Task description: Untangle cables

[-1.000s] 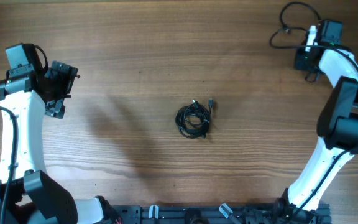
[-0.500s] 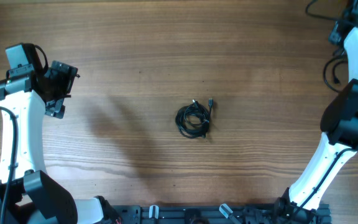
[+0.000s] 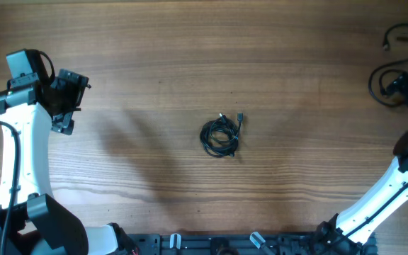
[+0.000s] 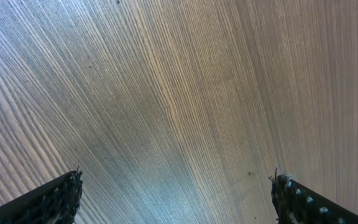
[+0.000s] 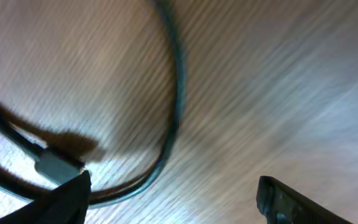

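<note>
A fist-sized knot of thin black cables (image 3: 220, 136) lies at the table's middle, a small plug sticking out at its upper right. One separate loose cable (image 3: 388, 60) curls at the far right edge. In the right wrist view that cable (image 5: 174, 93) loops over the wood, and its plug (image 5: 58, 165) sits just beyond my left fingertip. My right gripper (image 3: 406, 86) (image 5: 176, 199) stands open beside it with part of the cable's loop between the fingers. My left gripper (image 3: 66, 99) (image 4: 176, 199) hangs open over bare wood at the far left, well away from the knot.
The wooden table (image 3: 190, 57) fills all views. A dark rail with clamps (image 3: 225, 244) runs along the front edge between the two arm bases. The right arm's white link (image 3: 384, 191) rises along the right side.
The right arm swung from the upper right out toward the right edge, taking the loose cable with it. Its jaws then opened and the cable now lies on the table. The left arm is still.
</note>
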